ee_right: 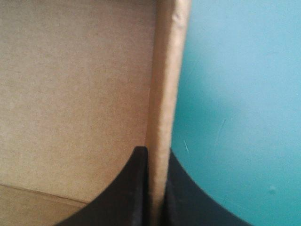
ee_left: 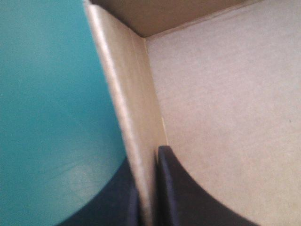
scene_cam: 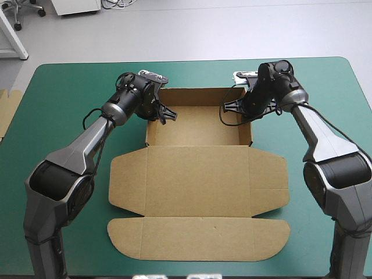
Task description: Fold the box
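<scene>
Brown box (scene_cam: pixel 197 174), upper middle of the frame, seems at the wall-tucking step: your left jaws pinch its left wall (ee_left: pixel 134 108), your right jaws its right wall (ee_right: pixel 164 84), so seat both evenly next.

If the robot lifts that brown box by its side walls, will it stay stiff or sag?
The box is probably light: one thin cut sheet of board. It would likely sag at its creases, since the wide lid lies flat in front. The raised walls look fairly stiff: they stand straight where the left hand and right hand pinch them.
</scene>
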Controlling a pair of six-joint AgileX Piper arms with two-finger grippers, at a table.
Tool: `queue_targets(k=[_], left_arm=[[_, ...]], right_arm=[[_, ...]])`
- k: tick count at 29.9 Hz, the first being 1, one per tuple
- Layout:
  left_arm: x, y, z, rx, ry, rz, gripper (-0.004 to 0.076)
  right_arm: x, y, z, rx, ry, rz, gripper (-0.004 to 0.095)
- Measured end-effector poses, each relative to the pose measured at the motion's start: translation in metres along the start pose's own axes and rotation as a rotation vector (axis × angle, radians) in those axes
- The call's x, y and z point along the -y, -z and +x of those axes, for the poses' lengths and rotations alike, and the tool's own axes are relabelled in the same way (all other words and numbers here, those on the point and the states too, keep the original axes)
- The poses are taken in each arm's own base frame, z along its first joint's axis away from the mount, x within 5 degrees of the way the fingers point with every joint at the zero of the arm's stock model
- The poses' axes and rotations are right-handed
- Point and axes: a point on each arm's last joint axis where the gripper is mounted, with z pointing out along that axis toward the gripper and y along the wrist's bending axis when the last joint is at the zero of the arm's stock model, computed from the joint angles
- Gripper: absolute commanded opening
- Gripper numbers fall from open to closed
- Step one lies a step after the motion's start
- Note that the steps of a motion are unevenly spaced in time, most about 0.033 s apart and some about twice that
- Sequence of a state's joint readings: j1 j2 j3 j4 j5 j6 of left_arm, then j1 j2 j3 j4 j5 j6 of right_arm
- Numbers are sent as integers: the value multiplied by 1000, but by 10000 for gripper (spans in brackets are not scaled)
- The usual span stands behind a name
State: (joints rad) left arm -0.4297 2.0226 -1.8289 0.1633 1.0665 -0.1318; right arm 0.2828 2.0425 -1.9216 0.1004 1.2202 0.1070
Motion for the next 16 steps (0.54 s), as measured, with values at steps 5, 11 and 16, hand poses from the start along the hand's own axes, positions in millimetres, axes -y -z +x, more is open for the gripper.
queue_targets(k=[5,11,16], left_arm=[[-7,-8,0,5,34,24,-10],[-7,-15,-1,3,36,27,-10],[-6,-17,-1,-4,36,31,-10]], right_arm=[[0,-8,-4,3,-4,2,1],[0,-15,-6,4,-8,-1,2],[-1,-18,-7,0,-7,-10,1]])
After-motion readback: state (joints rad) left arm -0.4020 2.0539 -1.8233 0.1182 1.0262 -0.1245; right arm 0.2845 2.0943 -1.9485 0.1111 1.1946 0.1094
